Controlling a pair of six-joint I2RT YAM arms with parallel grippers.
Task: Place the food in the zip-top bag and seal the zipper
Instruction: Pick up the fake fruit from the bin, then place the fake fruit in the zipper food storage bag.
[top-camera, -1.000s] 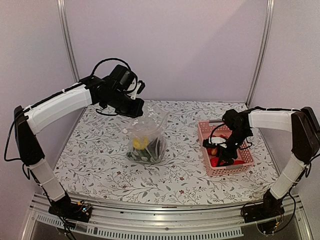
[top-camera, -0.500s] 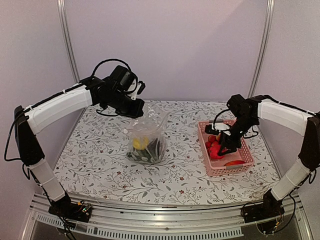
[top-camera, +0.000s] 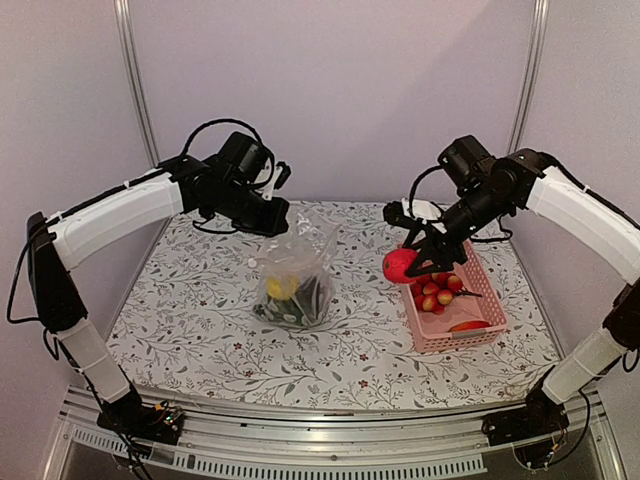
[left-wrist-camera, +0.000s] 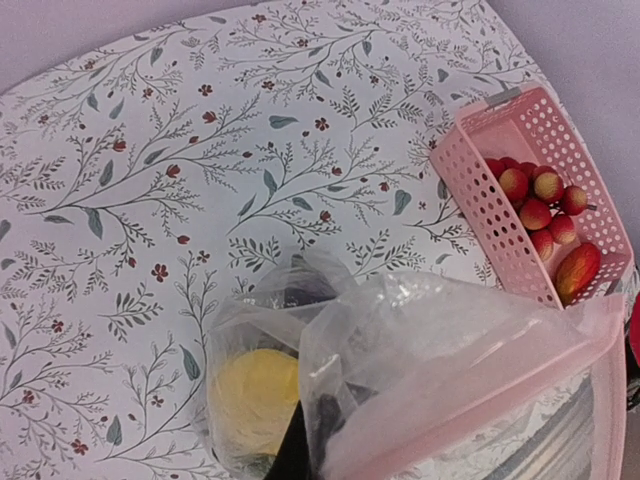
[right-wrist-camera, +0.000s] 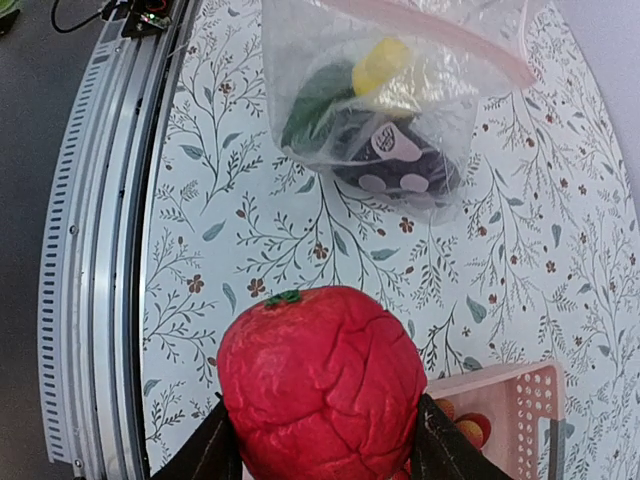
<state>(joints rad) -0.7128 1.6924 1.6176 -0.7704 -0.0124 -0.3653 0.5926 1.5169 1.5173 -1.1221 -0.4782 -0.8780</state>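
The clear zip-top bag (top-camera: 293, 275) stands on the flowered table, its mouth held up by my left gripper (top-camera: 272, 215), which is shut on the bag's rim. Inside it lie a yellow piece (left-wrist-camera: 255, 385) and dark green pieces (right-wrist-camera: 315, 100). The pinkish zipper (left-wrist-camera: 500, 400) runs along the raised mouth edge. My right gripper (top-camera: 405, 265) is shut on a large red toy fruit (right-wrist-camera: 320, 385), its fingers (right-wrist-camera: 205, 450) on either side, in the air between bag and basket. Small red cherry tomatoes (top-camera: 435, 292) and an orange piece (top-camera: 468, 325) lie in the basket.
The pink slotted basket (top-camera: 417, 325) stands at the right of the table, under and right of my right gripper. A metal rail (right-wrist-camera: 95, 250) runs along the table's near edge. Purple walls with upright metal posts (top-camera: 135, 80) close in the back and sides.
My right gripper has closed on the red fruit, lifted it out of the basket and carried it up and left toward the bag. The left arm and bag have stayed put.
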